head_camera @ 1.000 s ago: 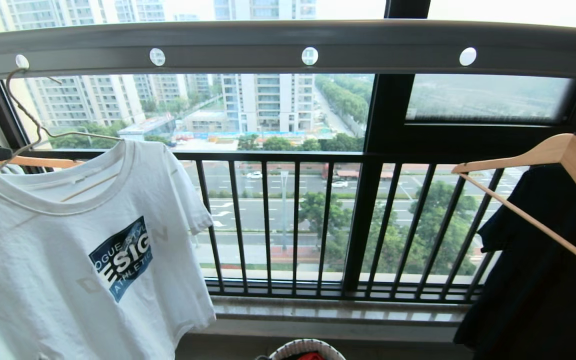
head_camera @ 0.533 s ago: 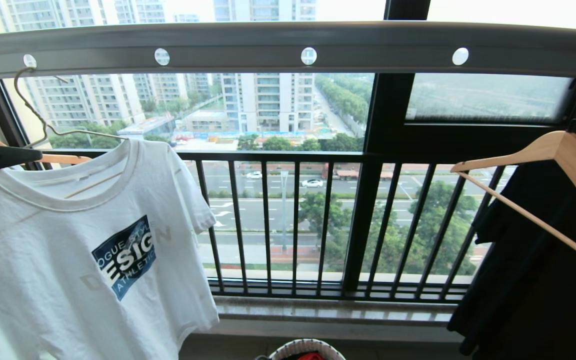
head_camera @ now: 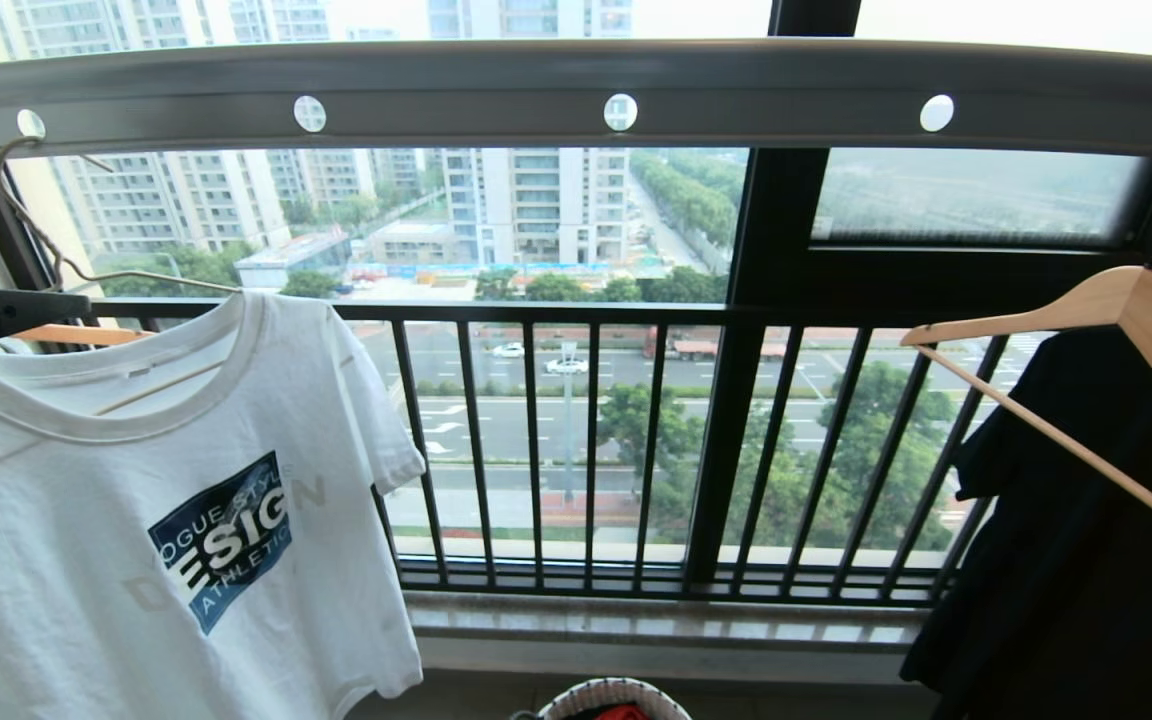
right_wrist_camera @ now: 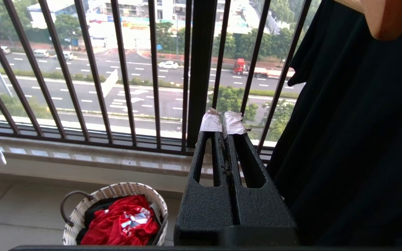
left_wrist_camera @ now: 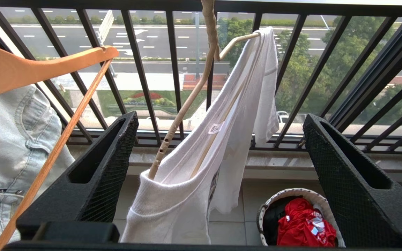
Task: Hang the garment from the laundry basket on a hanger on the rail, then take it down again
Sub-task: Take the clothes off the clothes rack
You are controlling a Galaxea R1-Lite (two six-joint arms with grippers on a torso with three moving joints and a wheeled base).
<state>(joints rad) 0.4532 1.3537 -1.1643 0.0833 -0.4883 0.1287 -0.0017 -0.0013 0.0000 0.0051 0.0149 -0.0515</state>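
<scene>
Left gripper (left_wrist_camera: 218, 139) spread wide and empty around the T-shirt (head_camera: 166, 520), shirt on wire hanger (head_camera: 46, 250) hooked at rail's (head_camera: 576, 95) nine-o'clock end, right gripper (right_wrist_camera: 223, 120) closed.

Hazy daylight floods through the window, backlighting everything; the rail (head_camera: 576, 95) bows with lens distortion.

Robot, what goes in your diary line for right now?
white DESIGN-print T-shirt: on thin cream wire hanger, hooked in grey holed rail | left gripper: jaws open, released | right gripper: shut, parked
</scene>
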